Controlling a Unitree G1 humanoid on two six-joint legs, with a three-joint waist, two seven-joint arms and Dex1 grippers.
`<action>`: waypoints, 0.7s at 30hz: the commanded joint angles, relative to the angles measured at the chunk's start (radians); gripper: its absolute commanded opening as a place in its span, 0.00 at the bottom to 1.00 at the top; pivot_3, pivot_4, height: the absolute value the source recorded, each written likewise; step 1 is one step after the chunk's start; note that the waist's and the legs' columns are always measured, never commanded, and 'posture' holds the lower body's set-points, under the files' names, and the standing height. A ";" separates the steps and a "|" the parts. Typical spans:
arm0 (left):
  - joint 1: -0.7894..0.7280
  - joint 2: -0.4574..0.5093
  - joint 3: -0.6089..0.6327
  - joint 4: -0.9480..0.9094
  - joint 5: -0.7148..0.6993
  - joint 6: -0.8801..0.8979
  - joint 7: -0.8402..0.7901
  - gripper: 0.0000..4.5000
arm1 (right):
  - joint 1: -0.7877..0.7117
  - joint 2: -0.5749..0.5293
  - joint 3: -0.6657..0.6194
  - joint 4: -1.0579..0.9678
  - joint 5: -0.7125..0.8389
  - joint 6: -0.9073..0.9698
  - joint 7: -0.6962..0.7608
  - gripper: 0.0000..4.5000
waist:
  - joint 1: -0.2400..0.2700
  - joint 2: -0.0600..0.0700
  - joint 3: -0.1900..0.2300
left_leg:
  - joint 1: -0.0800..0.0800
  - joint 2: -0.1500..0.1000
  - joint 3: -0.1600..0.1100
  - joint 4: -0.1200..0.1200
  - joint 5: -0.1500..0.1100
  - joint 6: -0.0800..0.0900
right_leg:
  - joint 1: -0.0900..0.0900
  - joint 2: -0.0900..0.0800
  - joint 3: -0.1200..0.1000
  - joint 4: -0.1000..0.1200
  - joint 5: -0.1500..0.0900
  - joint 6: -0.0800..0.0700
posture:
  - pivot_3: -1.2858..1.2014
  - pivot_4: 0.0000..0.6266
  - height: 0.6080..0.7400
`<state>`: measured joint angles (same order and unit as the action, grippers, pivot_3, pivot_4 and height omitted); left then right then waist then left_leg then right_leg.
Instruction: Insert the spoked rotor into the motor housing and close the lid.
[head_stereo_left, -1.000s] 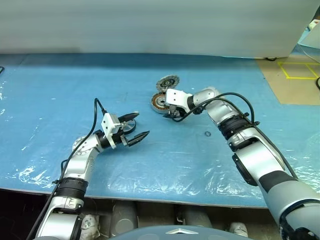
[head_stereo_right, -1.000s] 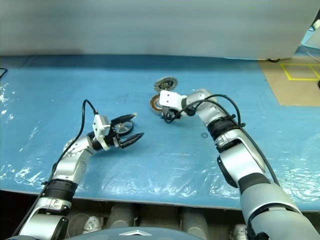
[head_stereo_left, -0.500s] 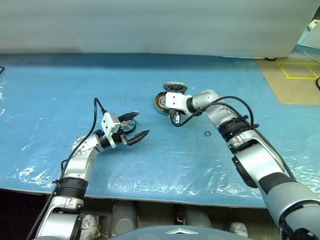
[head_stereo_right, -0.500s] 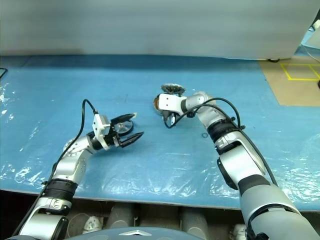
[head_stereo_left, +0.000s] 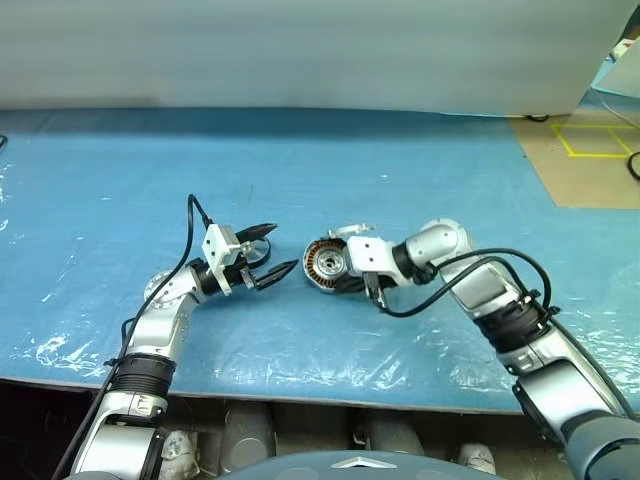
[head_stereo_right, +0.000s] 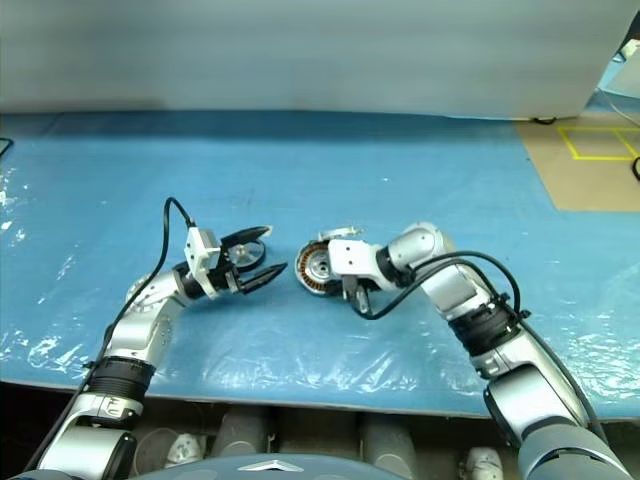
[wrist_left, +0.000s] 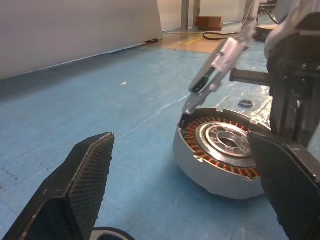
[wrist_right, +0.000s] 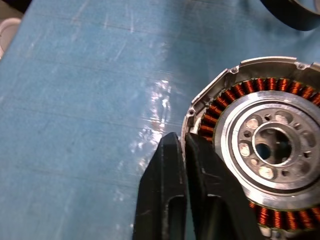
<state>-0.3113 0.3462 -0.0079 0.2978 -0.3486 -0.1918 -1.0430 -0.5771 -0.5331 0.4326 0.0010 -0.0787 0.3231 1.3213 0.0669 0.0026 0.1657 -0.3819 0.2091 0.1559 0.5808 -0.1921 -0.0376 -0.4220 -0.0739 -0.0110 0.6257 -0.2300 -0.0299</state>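
The round motor housing (head_stereo_left: 325, 265), a grey-walled metal ring with copper-coloured windings around a silver perforated centre, lies on the blue table (head_stereo_left: 120, 180), between the two grippers. In the left wrist view it sits slightly tilted, open face upward. The table is covered with a thin, wrinkled, glossy plastic film that shows bright glare patches near the front edge.

The right gripper (wrist_right: 182, 145) has its two black fingers pressed close together, tips at the housing's outer rim; whether a thin edge of the rim is pinched between them cannot be told. Its white wrist bracket (head_stereo_left: 362, 255) and a looping black cable (head_stereo_left: 440, 290) lie just beside the housing on the robot's right side.

The left gripper (head_stereo_left: 268, 255) stands near the housing on the robot's left, apart from it, its textured black fingers (wrist_left: 75, 195) spread wide and empty, pointed toward the housing.

A small dark ring (wrist_left: 245, 103) lies on the table beyond the housing. A brown floor area with yellow tape lines (head_stereo_left: 590, 140) adjoins the far right of the table, and a pale wall (head_stereo_left: 300, 50) runs behind it.
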 joint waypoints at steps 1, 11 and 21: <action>-0.002 0.002 0.001 -0.023 -0.001 -0.013 -0.004 1.00 | -0.004 0.037 -0.065 -0.041 0.059 0.039 -0.072 0.28 | -0.001 0.000 0.000 | 0.000 0.000 0.000 0.000 0.000 0.000 | 0.000 0.000 0.000 0.000 0.000 0.000 | 0.52 0.24 1.00; -0.006 0.002 -0.001 -0.024 -0.004 -0.007 -0.012 1.00 | 0.032 0.005 -0.248 -0.131 0.269 0.147 -0.114 0.28 | 0.004 0.000 0.000 | 0.000 -0.001 0.002 0.000 0.002 -0.003 | 0.000 0.000 0.002 -0.001 0.000 0.000 | 0.52 0.24 1.00; -0.005 -0.012 -0.017 -0.022 -0.008 0.002 -0.031 1.00 | 0.252 -0.137 -0.384 -0.232 0.301 0.211 -0.256 0.28 | 0.005 0.000 0.000 | 0.000 -0.001 0.001 -0.001 0.001 -0.003 | 0.000 0.000 0.001 -0.002 0.000 0.000 | 0.52 0.24 1.00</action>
<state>-0.3098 0.3392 -0.0194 0.2982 -0.3494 -0.1867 -1.0658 -0.3339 -0.6594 0.0945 -0.2064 0.2297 0.5518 1.1112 0.0722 0.0023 0.1656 -0.3814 0.2081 0.1573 0.5798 -0.1908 -0.0414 -0.4214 -0.0742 -0.0095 0.6234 -0.2300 -0.0297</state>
